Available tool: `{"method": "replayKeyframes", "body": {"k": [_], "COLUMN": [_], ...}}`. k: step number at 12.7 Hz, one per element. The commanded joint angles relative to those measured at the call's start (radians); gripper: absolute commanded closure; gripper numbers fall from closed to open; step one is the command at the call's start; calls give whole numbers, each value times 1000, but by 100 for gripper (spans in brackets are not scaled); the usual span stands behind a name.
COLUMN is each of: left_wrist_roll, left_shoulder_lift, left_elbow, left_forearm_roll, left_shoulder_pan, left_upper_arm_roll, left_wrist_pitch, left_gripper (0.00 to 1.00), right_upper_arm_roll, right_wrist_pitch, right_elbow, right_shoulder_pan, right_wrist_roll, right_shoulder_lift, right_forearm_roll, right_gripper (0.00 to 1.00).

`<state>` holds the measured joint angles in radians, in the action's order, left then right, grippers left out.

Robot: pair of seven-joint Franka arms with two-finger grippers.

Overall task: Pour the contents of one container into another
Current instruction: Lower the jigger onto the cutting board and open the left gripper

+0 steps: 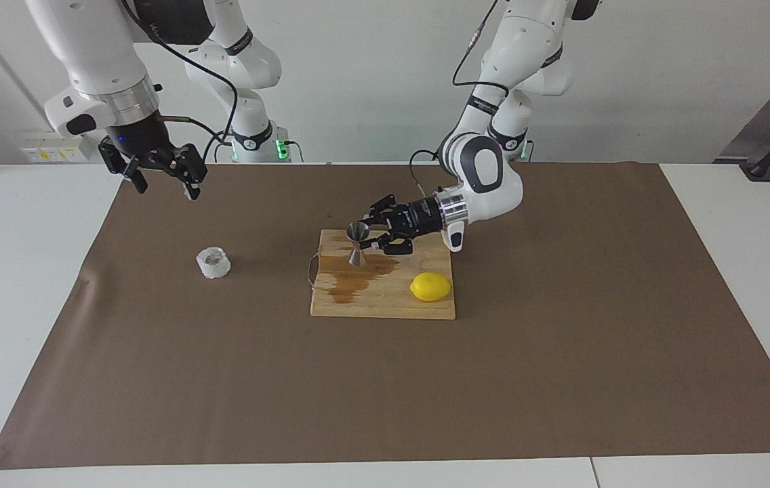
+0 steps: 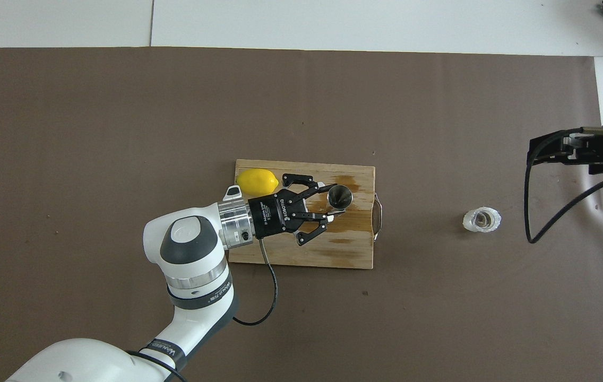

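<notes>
The steel jigger point(image 1: 356, 245) stands upright over the wooden cutting board point(image 1: 385, 306), near its handle end. My left gripper point(image 1: 366, 241) reaches in level from the side and is shut on the jigger's waist; it also shows in the overhead view point(image 2: 333, 202), with the jigger's open mouth point(image 2: 339, 196) facing up. I cannot tell whether the jigger's base touches the board. The whitish ribbed cup point(image 1: 213, 263) sits alone on the brown mat toward the right arm's end, also seen from overhead point(image 2: 482, 220). My right gripper point(image 1: 161, 173) hangs open and empty in the air over the mat's edge, apart from the cup.
A yellow lemon point(image 1: 430, 287) lies on the board at the end toward the left arm's base, also seen from overhead point(image 2: 257, 181). A dark wet stain point(image 1: 358, 278) spreads across the board. The brown mat point(image 1: 561, 352) covers most of the white table.
</notes>
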<state>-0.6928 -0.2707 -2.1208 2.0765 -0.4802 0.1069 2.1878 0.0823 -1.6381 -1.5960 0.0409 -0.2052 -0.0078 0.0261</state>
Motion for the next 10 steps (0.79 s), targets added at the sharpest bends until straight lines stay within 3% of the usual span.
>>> {"method": "replayKeyframes", "body": {"k": [1,10], "left_wrist_roll": [56,211], "left_shoulder_lift": [-8,-16], "left_elbow": [-5,-48], "left_forearm_roll": [40,43], "left_shoulder_pan": [-15,-15], "left_upper_arm_roll": [-18,-21], "left_wrist_pitch": [6,4], "left_gripper": [100,100], "right_upper_arm_roll": [7,7], "right_wrist_pitch": [23,23], "right_elbow": [17,17], "right_shoulder_pan": [8,8], "right_wrist_roll": [24,24], "right_shoulder_lift": [5,5], "right_forearm_roll": [0,2], "right_gripper": [0,0]}}
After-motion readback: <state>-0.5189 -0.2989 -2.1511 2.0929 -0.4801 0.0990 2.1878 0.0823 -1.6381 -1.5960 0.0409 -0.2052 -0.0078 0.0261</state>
